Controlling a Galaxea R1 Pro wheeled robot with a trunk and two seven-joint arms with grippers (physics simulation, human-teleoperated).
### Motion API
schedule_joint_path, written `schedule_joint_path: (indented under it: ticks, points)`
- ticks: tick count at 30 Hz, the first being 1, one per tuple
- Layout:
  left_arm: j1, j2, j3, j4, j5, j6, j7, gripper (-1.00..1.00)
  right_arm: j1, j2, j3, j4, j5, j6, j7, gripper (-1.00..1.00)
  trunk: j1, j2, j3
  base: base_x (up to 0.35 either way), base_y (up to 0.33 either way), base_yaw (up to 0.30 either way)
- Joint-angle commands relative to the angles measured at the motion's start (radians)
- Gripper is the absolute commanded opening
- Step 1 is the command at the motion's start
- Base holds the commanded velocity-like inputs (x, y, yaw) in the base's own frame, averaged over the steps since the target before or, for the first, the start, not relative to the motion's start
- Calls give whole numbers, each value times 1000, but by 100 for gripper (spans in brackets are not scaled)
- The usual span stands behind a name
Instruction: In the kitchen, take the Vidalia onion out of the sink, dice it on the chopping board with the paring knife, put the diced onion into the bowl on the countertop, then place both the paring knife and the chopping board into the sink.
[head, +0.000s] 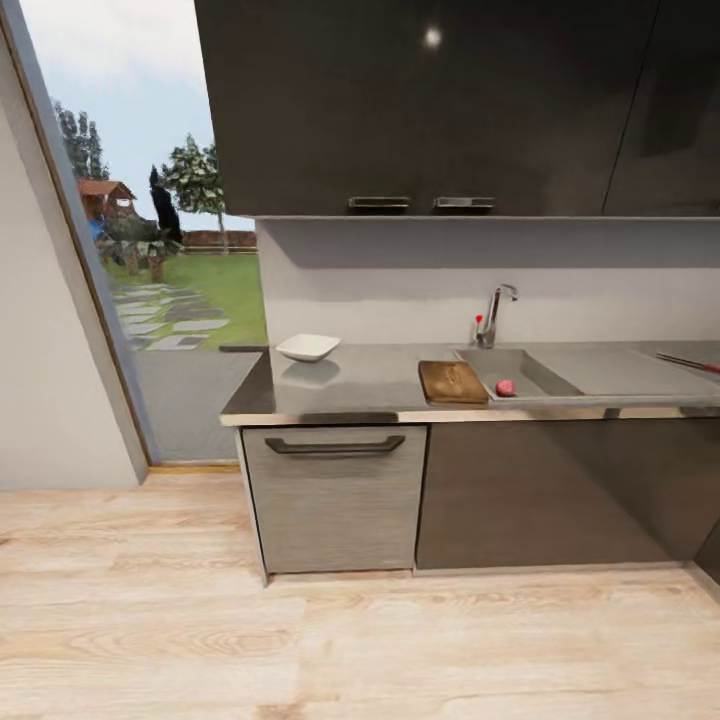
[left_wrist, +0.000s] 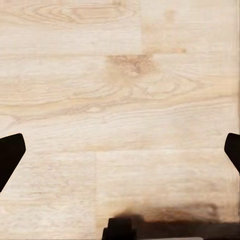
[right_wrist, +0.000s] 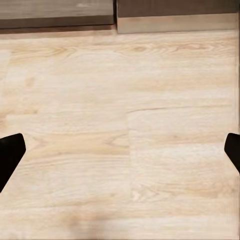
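In the head view, the small pinkish-red Vidalia onion (head: 506, 388) lies in the steel sink (head: 540, 375), near its front left corner. The brown chopping board (head: 452, 382) rests on the grey countertop (head: 350, 385) just left of the basin. A white bowl (head: 308, 347) stands further left on the countertop. The red-handled paring knife (head: 690, 364) lies on the drainboard at the far right. My left gripper (left_wrist: 120, 155) is open over bare wooden floor. My right gripper (right_wrist: 120, 155) is open too, above the floor close to the cabinet base.
A chrome faucet (head: 495, 313) rises behind the basin. Dark upper cabinets (head: 430, 100) hang over the counter. A drawer front with a handle (head: 335, 446) sits below the bowl. A glass door (head: 150, 250) to a garden is at the left. Light wooden floor (head: 300, 640) stretches before the cabinets.
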Motion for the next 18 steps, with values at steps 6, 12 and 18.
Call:
schedule_joint_path:
  ticks: [6,12,18]
  points:
    - [0,0,-1,-1,0,-3,0,100,0,0,1,0,0,-2,-2,100,0,0,-1,244,-243,0]
    - [0,0,-2,-1,-1,-3,0,100,0,0,1,0,0,-2,-2,100,0,0,-1,235,-243,0]
    - [0,0,-3,-1,-1,-3,0,100,0,1,1,1,0,-2,-2,100,0,0,-1,91,-245,0]
